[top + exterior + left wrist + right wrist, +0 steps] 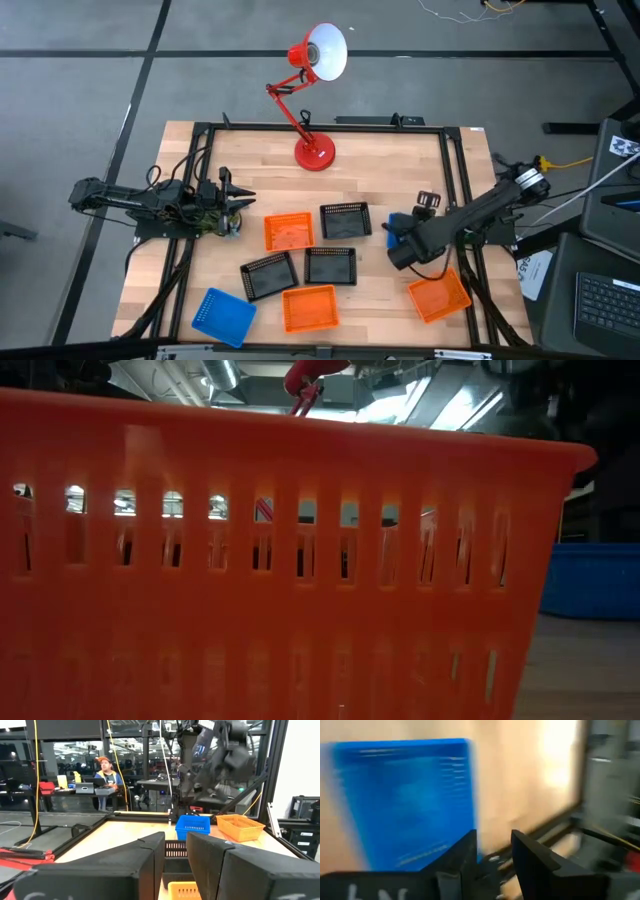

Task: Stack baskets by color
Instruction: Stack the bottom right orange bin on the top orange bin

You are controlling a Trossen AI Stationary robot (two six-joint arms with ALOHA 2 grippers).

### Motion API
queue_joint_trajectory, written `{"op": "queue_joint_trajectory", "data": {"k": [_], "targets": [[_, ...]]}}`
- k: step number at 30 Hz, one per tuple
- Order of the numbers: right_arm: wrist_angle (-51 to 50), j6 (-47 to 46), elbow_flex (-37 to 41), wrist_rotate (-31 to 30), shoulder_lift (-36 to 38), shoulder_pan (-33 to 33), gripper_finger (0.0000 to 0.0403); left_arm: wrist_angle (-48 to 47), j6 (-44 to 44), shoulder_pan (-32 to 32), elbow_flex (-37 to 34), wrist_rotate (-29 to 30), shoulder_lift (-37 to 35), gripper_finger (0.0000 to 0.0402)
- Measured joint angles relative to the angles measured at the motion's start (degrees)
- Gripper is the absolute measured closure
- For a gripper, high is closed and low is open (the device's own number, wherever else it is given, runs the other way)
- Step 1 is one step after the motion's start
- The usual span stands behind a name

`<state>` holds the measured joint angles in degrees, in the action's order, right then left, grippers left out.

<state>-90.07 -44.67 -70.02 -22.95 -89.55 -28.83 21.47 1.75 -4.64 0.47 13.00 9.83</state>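
Note:
Several baskets lie on the wooden table. Orange baskets sit at the middle (288, 231), front (310, 308) and front right (438, 296). Three black baskets (345, 220), (268, 275), (331, 266) lie between them, and a blue basket (223, 317) is at the front left. My right gripper (402, 243) hovers over another blue basket (393, 233); in the right wrist view this blue basket (405, 800) lies just beyond my open, empty right gripper (492, 852). My left gripper (238, 205) waits open at the left, and the left wrist view shows nothing inside the left gripper (175, 855).
A red desk lamp (312, 150) stands at the table's back middle. A dark metal frame (455, 180) runs along the table edges. The front orange basket (300, 560) fills the low view. A person (106, 770) sits at a desk beyond the table.

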Motion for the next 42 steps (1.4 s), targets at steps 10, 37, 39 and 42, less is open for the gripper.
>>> {"op": "queue_joint_trajectory", "data": {"k": [10,37,39,42], "targets": [[2.8,1.2,-6.5,24.9,4.3,-7.9,0.0284,0.0,0.0,0.0,0.0,0.0,0.0,0.0328],[18.7,-1.2,-2.5,26.5,4.1,-16.2,0.0284,14.0,-10.7,0.0,0.0,-2.0,0.0,0.0328],[20.1,0.0,-1.0,26.9,4.0,-16.2,0.0284,17.6,-10.3,0.0,0.0,-2.0,0.0,0.0328],[23.9,1.4,2.7,29.1,4.0,-16.2,0.0284,20.3,-10.2,0.0,0.0,-1.8,0.0,0.0328]]}}
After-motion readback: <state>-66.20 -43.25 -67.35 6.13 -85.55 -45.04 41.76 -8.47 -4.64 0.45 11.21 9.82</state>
